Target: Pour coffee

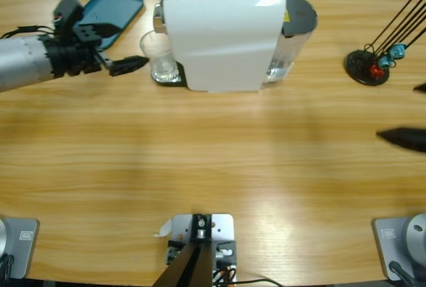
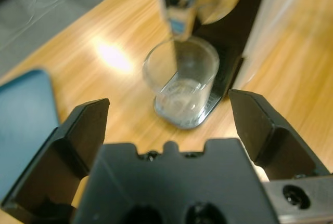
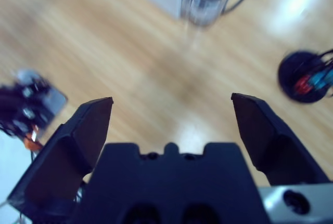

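Left gripper (image 2: 169,110) sat jaws spread wide, nothing between them, aimed straight at the glass (image 2: 180,86). The glass stood upright on the drip tray (image 2: 217,101) under the spout (image 2: 178,1) of the white machine (image 1: 223,34), long axis vertical. In the wrist view it lay dead ahead, centred between the two jaws, close but apart from both. From above, the same gripper (image 1: 131,65) came in from the table's left with its tips just beside the glass (image 1: 160,57), not touching.

Coffee: none visible. The glass looked clear and empty down to its base, so my read is that brewing hadn't delivered anything yet, or that the amount was too small to see.

Right gripper (image 3: 169,125) was also released and empty, hanging over bare table (image 3: 104,52), well apart from the machine. Its tips showed at the far right edge from above (image 1: 403,138).

Left arm was clearly nearer. The approach looked like a straight push forward along the jaw axis, then closing on the glass's sides. Risk: the spout overhangs the rim, so lifting before sliding out could clip it.
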{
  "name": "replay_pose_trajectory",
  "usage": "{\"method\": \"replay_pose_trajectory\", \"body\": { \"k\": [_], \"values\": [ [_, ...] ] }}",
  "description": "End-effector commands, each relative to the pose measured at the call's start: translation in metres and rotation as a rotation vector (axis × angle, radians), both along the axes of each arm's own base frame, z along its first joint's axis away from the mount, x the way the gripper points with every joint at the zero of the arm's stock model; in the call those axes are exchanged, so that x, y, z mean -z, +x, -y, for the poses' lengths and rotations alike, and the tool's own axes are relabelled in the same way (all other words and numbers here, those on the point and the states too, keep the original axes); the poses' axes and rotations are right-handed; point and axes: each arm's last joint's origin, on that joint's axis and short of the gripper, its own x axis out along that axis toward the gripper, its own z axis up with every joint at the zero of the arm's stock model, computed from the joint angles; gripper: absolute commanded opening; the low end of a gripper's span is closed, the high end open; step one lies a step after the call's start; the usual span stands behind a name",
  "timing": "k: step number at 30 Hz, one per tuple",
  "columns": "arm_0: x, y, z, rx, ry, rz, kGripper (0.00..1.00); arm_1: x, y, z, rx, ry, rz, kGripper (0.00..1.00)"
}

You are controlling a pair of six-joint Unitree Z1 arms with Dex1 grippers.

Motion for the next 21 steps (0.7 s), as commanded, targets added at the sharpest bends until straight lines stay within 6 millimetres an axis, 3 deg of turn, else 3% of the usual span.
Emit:
{"method": "replay_pose_trajectory", "body": {
  "k": [1,3,4,5,10,12,16,21],
  "values": [
    [-0.029,-0.038,-0.032,-0.124,-0.009,-0.057,0.997,-0.033,0.072,-0.055,0.063,-0.120,0.059,0.397],
    [-0.038,-0.041,-0.034,-0.122,-0.015,-0.050,0.995,-0.033,0.097,-0.067,0.075,-0.142,0.048,0.330],
    [-0.041,-0.043,-0.035,-0.119,-0.008,-0.061,1.000,-0.035,0.110,-0.071,0.085,-0.126,0.048,0.133],
    [-0.044,-0.045,-0.035,-0.108,0.001,-0.090,1.000,-0.039,0.122,-0.076,0.089,-0.116,0.058,0.000],
    [-0.042,-0.049,-0.034,-0.086,0.080,-0.203,1.000,-0.054,0.180,-0.104,0.100,-0.088,0.062,0.000],
    [-0.041,-0.049,-0.032,-0.080,0.098,-0.224,1.000,-0.047,0.195,-0.117,0.074,-0.084,0.024,0.000],
    [-0.041,-0.044,-0.029,-0.074,0.167,-0.248,1.000,-0.028,0.210,-0.130,0.067,-0.104,-0.022,0.000],
    [-0.042,-0.043,-0.029,-0.066,0.181,-0.218,1.000,-0.022,0.218,-0.134,0.063,-0.091,-0.020,0.000]
  ]
}}
